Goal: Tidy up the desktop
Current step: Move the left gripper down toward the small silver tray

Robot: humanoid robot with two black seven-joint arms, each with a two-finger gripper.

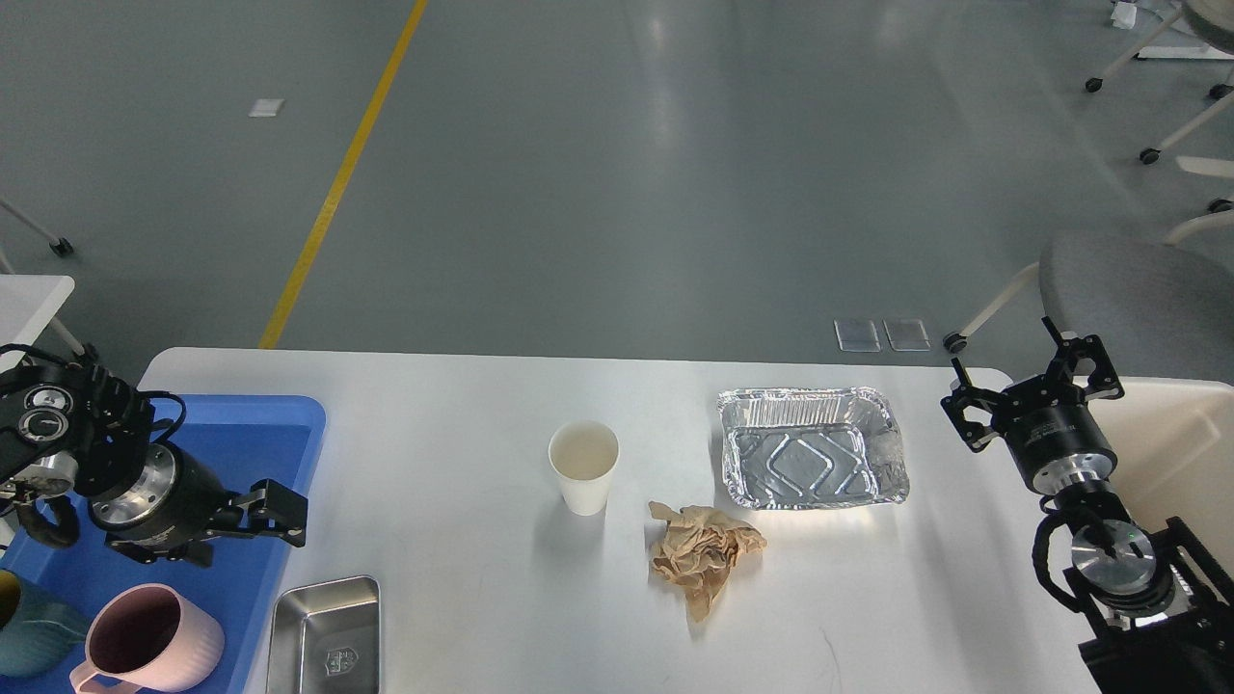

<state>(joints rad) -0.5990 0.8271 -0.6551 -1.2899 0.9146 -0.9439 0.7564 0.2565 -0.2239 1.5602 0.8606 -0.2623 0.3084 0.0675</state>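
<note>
While the desktop fills the lower half of the head view, both grippers sit at its opposite ends. The left gripper points right above the blue tray at the desktop's left edge; its fingers show side-on as one dark block, so I cannot tell whether they are apart or closed, and nothing is seen in them. The right gripper stands at the far right edge, just beside the cream bin — its two fingers are spread wide and hold nothing. Between the grippers lie a white paper cup, a crumpled brown paper near it, and a foil tray — closest to the right gripper. A steel tray lies at the near edge below the left gripper, beside a pink mug in the blue tray.
</note>
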